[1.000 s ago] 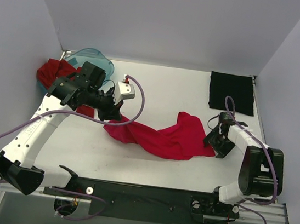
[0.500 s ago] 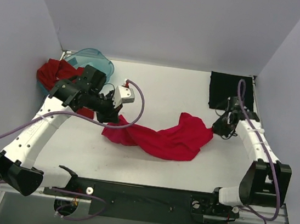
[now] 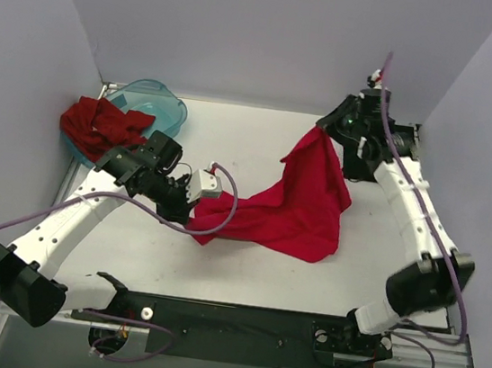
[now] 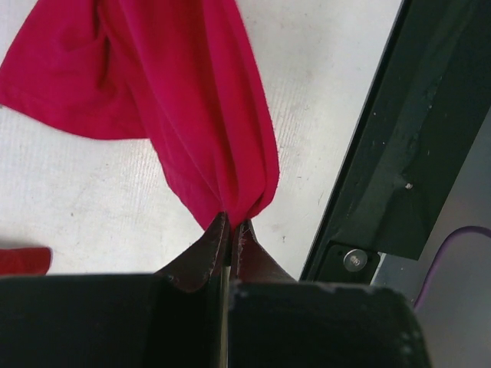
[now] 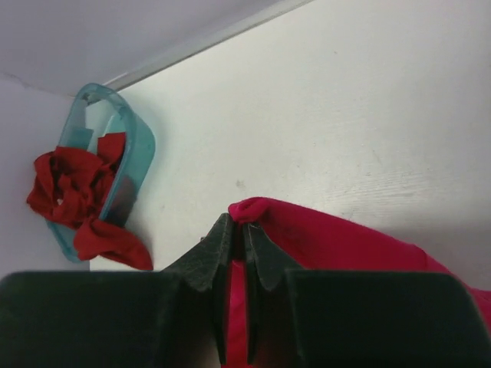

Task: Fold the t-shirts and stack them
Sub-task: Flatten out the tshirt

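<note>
Since 1 second ago my right gripper (image 5: 236, 230) has swung up toward the far right corner of the table (image 3: 261, 141), hauling 1 corner of the crimson-pink t-shirt (image 3: 302, 205) aloft. The left gripper (image 4: 230, 227) has slid nearer. Both claws are clamped on cloth, with the shirt's middle draped on the table. I judge this the spreading step. Next it needs laying flat for folding.
</note>
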Tool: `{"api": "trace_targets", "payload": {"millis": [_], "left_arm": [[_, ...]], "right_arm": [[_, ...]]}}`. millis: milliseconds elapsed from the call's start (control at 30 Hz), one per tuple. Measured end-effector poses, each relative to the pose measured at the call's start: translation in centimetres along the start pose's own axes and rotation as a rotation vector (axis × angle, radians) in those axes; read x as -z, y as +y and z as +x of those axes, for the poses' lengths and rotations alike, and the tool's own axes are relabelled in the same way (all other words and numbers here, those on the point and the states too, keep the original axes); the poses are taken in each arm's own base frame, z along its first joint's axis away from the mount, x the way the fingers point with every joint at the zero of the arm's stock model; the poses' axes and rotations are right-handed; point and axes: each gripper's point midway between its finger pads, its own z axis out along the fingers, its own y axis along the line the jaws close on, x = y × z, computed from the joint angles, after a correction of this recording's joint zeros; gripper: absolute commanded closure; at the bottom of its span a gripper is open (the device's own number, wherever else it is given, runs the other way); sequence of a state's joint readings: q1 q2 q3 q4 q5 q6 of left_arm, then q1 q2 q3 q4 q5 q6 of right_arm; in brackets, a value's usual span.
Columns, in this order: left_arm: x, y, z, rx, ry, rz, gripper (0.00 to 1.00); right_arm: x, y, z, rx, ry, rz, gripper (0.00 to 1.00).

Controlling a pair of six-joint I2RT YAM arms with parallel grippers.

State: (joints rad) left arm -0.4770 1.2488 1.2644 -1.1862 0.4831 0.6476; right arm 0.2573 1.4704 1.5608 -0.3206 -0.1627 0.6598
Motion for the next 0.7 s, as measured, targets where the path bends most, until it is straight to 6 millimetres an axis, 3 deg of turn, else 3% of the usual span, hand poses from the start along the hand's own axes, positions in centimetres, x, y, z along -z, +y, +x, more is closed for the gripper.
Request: {"api": "trace_targets", "payload": {"millis": [67, 133, 267, 367, 433, 533, 700], "left_arm": [[-0.2, -0.4, 0.5, -0.018, 0.009, 0.011, 1.0], [-0.3, -0.7, 0.8, -0.033, 0.015, 0.017, 1.0], [0.1, -1.1, 0.9, -0.058, 0.005, 0.012, 1.0], [0.2, -1.3, 1.0, -0.063, 0.0, 0.011, 1.0], [0.1, -1.5, 1.2, -0.06, 0.002, 0.014, 1.0], [0.1, -1.5, 1.2, -0.059, 0.003, 0.015, 1.0], [0.1, -1.5, 1.2, -0.058, 0.003, 0.015, 1.0]], "right_arm": [[-4.5, -1.3, 1.6, -0.017, 0.062, 0.049, 0.5], [-8.9, -4.1, 4.3, -0.018, 0.166, 0.146, 0.45], [-13.6, -10.1, 9.6, 0.063, 0.376, 0.354, 0.43], [-11.8, -14.4, 13.1, 0.154, 0.499, 0.502, 0.44], [-10.1, -15.5, 14.3, 0.219, 0.54, 0.549, 0.44], [-8.1, -15.3, 15.6, 0.297, 0.586, 0.549, 0.42], [-5.3, -12.7, 19.4, 0.464, 0.647, 0.498, 0.37]]}}
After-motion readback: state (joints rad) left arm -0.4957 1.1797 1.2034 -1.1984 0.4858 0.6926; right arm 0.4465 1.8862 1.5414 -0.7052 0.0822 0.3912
